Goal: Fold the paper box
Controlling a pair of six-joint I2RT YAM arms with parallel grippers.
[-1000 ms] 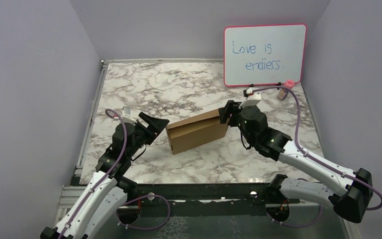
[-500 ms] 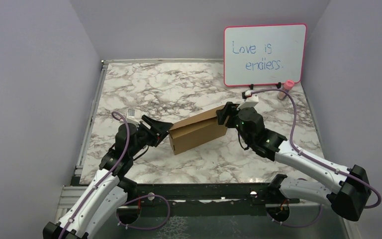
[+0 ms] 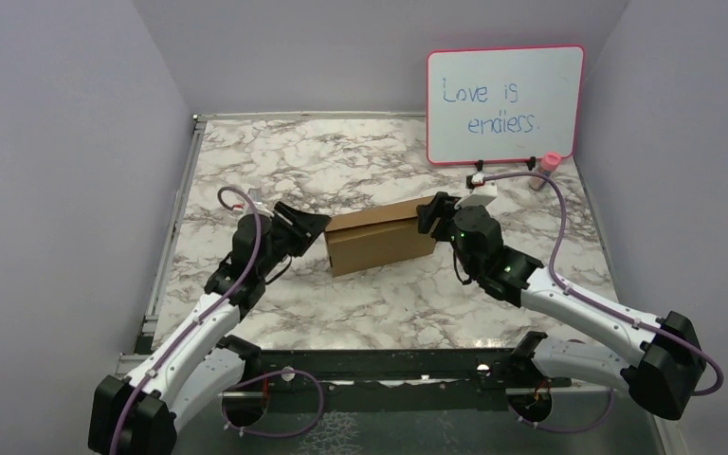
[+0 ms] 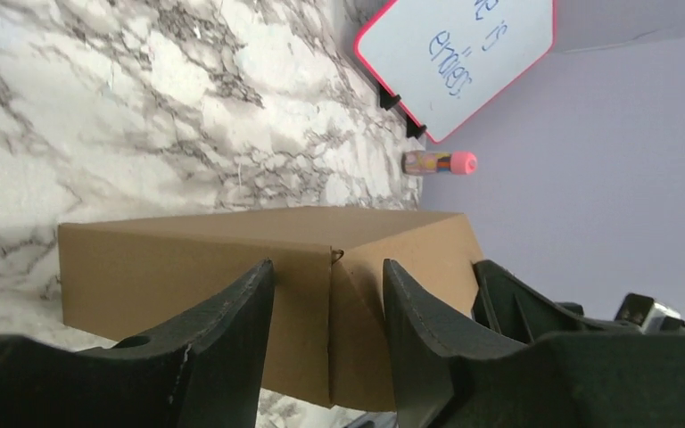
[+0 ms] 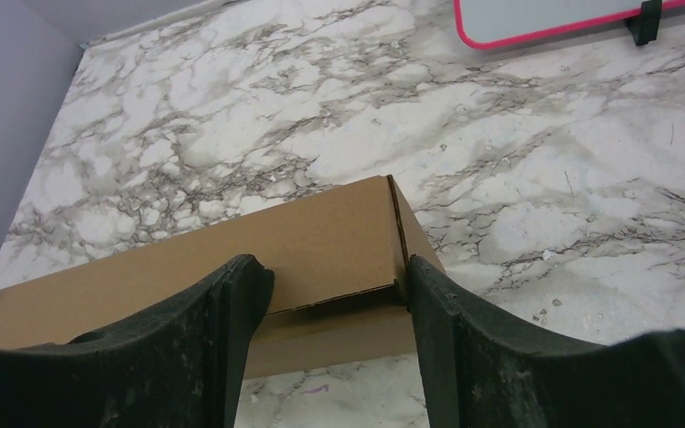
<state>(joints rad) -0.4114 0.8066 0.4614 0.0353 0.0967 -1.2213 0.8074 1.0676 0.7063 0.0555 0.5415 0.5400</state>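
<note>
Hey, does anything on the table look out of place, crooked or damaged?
Nothing is spilled or broken. The paper box sits slightly askew to the edges of the table, and in the right wrist view a thin dark gap runs under its top panel's edge, so that flap may not be fully tucked.

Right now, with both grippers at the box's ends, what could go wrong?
The left gripper straddles a corner seam of the paper box, where a flap edge gapes; pinching there may crumple it. The right gripper brackets the opposite corner, so the box could slide or turn on the marble table. The right arm's cable passes close to the pink-capped marker and might knock it.
</note>
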